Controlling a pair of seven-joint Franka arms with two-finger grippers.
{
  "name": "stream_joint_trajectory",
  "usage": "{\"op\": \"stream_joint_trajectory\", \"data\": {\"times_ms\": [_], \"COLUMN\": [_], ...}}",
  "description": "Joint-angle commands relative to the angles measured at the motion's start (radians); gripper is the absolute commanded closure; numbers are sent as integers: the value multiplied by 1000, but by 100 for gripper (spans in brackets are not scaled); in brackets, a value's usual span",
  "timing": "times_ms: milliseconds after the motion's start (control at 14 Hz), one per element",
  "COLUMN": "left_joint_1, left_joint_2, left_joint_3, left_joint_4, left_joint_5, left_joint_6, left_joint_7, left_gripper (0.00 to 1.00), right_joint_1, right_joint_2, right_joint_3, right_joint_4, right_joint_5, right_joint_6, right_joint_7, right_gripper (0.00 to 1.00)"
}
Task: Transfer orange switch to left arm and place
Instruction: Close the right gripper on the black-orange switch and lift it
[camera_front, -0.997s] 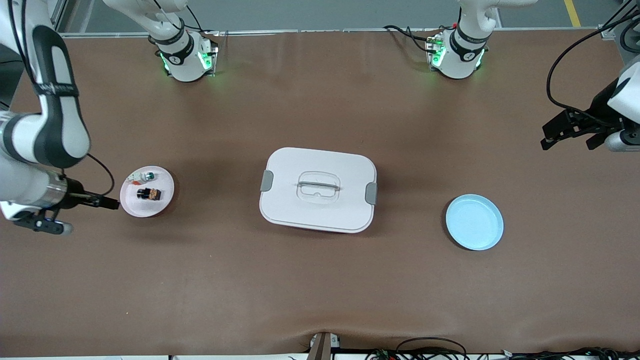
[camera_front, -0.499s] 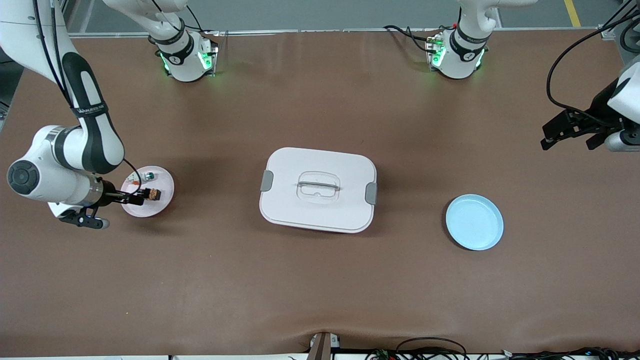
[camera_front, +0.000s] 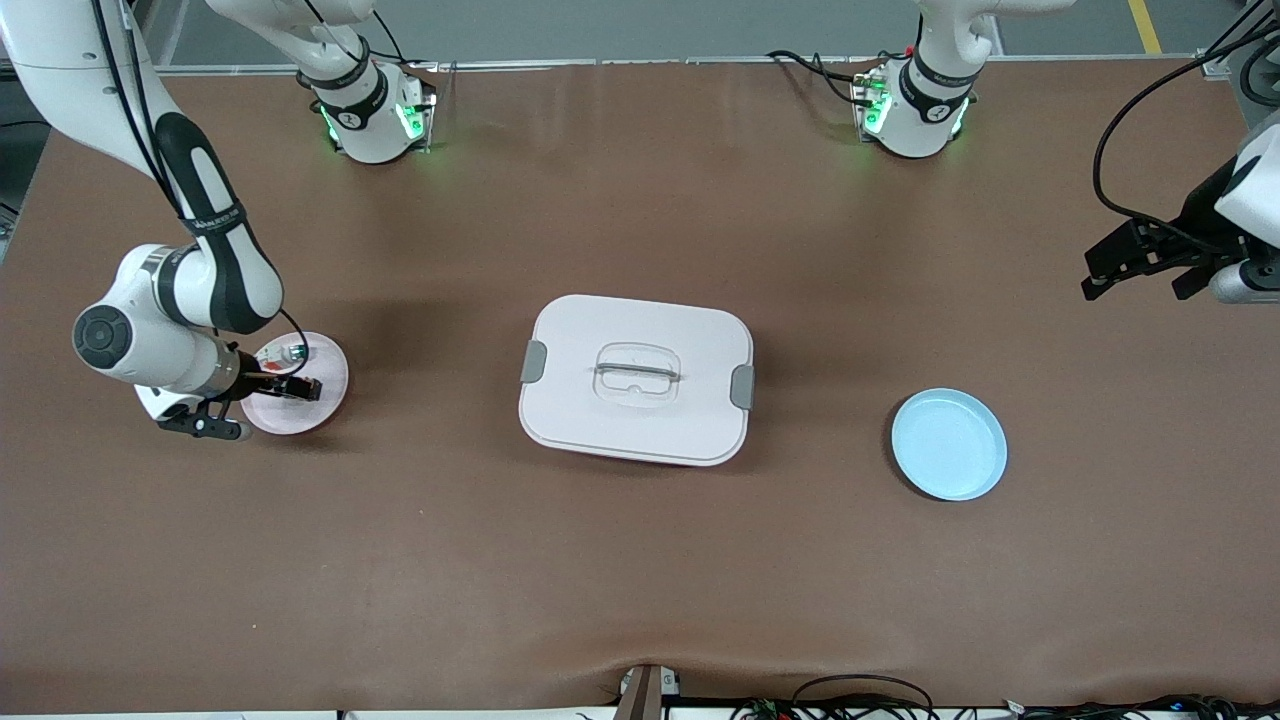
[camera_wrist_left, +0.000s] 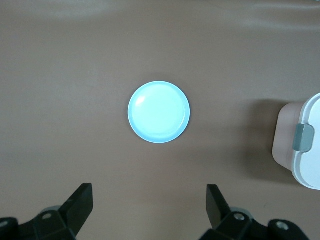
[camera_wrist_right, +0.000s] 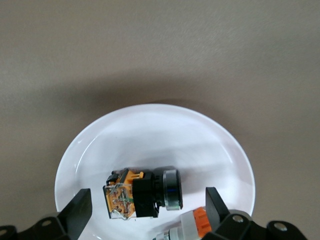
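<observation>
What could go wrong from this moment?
1. The right hand, open over the pink plate, may catch the white-and-green component lying right beside the orange switch.
2. The box sits between both plates, so a low carry toward the blue plate risks striking it.

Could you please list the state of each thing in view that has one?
Switch: lying on its side in the pink plate, not gripped.
White-and-green component: lying in the same plate.
Box: lid on, clips down.
Blue plate: empty.
Right tool: open, over the switch.
Left tool: open, waiting above the blue plate's end of the table.
</observation>
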Motion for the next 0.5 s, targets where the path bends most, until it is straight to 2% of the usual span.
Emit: {"op": "stream_joint_trajectory", "data": {"times_ms": [0, 142, 427], "left_joint_1": [-3, -2, -3], "left_joint_2": [5, 7, 7], "left_joint_3": [1, 1, 1], "left_joint_4": [19, 19, 19], "left_joint_5": [17, 17, 17], "left_joint_6": [-19, -19, -19], "left_joint_7": [8, 8, 8], "left_gripper": [0, 0, 0], "right_joint_1": [7, 15, 14], "right_joint_2": [-28, -26, -17], "right_joint_3": [2, 2, 2], "right_joint_4": [-51, -73, -73], "right_joint_5": [-8, -8, -8], "right_joint_6": [39, 86, 93], "right_joint_7": [-9, -9, -9], "right_gripper": [0, 0, 0]}}
